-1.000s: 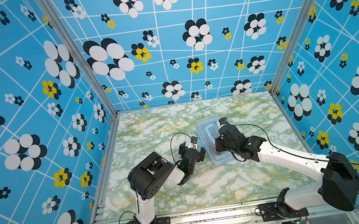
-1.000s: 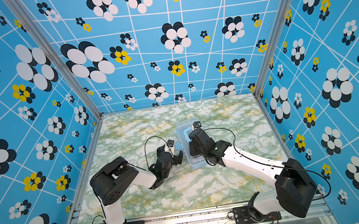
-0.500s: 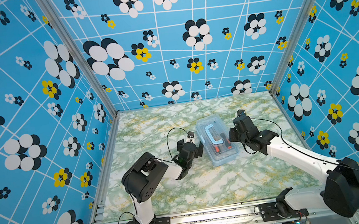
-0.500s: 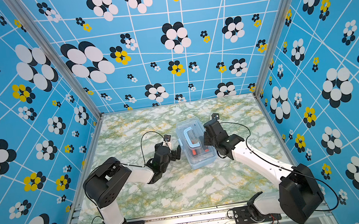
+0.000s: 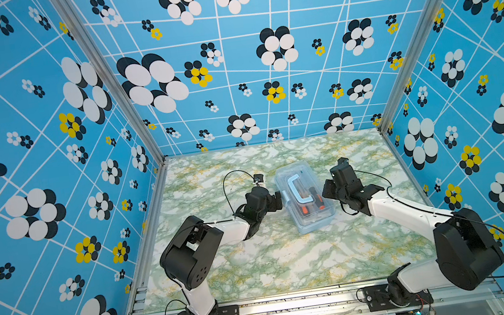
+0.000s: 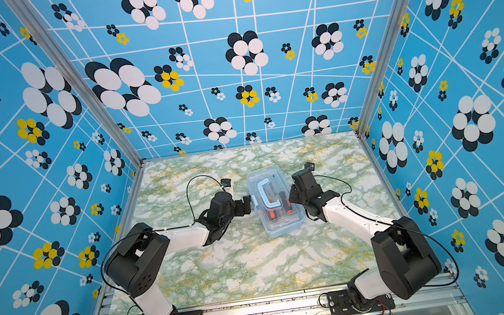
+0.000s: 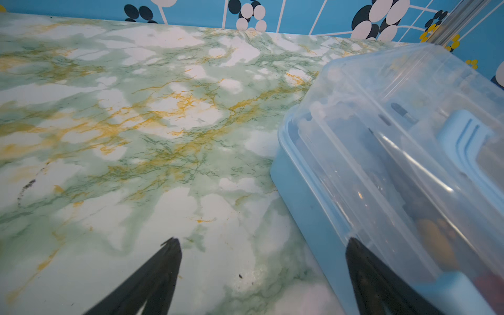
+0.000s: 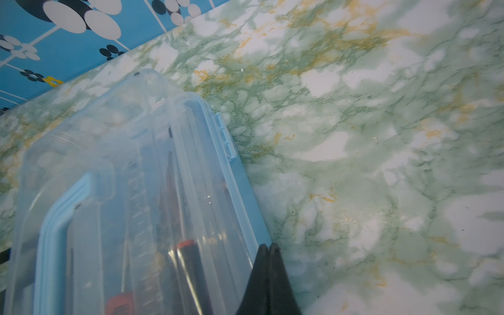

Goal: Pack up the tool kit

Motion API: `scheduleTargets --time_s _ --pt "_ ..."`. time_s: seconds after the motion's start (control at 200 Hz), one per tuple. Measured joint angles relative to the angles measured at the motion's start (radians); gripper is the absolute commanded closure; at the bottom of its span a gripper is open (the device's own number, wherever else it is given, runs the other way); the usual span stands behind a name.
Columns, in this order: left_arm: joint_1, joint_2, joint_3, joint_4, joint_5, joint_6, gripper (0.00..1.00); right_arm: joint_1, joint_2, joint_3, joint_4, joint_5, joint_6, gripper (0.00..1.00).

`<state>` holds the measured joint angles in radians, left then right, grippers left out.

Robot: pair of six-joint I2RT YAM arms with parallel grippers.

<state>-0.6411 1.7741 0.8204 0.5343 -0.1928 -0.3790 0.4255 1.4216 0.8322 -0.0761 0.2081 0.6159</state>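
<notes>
The tool kit [image 5: 309, 215] [image 6: 281, 221] is a translucent light-blue box with its clear lid down, lying mid-table in both top views. A blue handle [image 5: 296, 189] lies flat on the lid, and orange-black screwdrivers [image 5: 313, 200] show through it. My left gripper [image 5: 278, 199] [image 7: 262, 240] is open at the box's left long side; one of its fingers [image 7: 365, 272] is at the lid's edge, the other over bare table. My right gripper [image 5: 327, 189] [image 8: 268, 245] is shut and empty, its tips next to the box's right long side [image 8: 245, 191].
A small blue latch [image 8: 226, 136] sticks out on the box's left edge. Green marble tabletop [image 5: 275, 262] spreads around the box. Blue patterned walls [image 5: 48, 193] close in the left, back and right. Both arm bases stand on the front rail [image 5: 298, 305].
My right arm has pulled off the top of the box to its right side, uncovering the lid. My left gripper has shifted toward the box's left side.
</notes>
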Motion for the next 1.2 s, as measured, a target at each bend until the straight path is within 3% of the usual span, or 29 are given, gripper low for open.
scheduleTargets --time_s 0.355,0.51,0.93,1.06,1.199 --pt "0.013 -0.05 -0.033 -0.011 0.01 -0.079 0.08 0.04 -0.064 -0.077 0.075 -0.066 0.107 0.98" --pt "0.023 -0.061 -0.05 -0.004 0.002 -0.113 0.14 0.066 -0.064 -0.107 0.081 -0.104 0.141 0.98" --pt "0.024 -0.144 -0.109 0.032 0.099 -0.262 0.18 0.104 -0.084 -0.107 -0.022 -0.133 0.132 0.99" --pt "0.011 -0.145 -0.113 0.042 0.143 -0.281 0.24 0.105 -0.085 -0.101 -0.041 -0.137 0.123 0.99" --pt "0.013 -0.129 -0.113 0.065 0.183 -0.308 0.43 0.105 -0.085 -0.099 -0.045 -0.14 0.117 1.0"
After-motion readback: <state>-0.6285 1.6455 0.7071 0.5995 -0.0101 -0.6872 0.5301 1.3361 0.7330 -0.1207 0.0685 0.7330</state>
